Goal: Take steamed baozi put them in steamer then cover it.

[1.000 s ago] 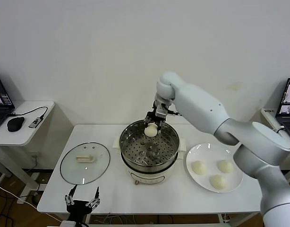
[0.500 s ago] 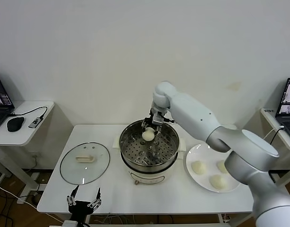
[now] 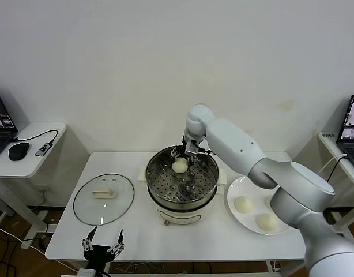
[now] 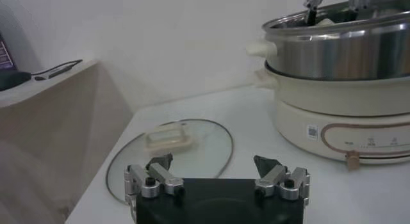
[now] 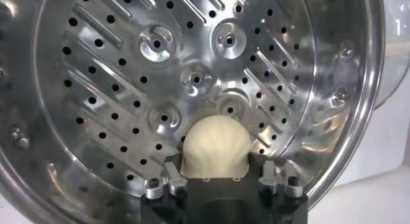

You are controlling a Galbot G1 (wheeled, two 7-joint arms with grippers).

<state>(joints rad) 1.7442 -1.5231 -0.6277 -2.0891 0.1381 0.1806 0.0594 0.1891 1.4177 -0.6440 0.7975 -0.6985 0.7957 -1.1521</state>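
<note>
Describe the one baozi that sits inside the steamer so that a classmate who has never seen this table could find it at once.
Start at the shiny steel steamer in the middle of the white table, between the glass lid and the white plate. On its perforated tray, near the far rim, lies one cream-white baozi between the fingers of the right gripper. The other three buns lie on the plate.

Plain white wall (image 3: 136,69), white side desk (image 3: 28,151) at left.
</note>
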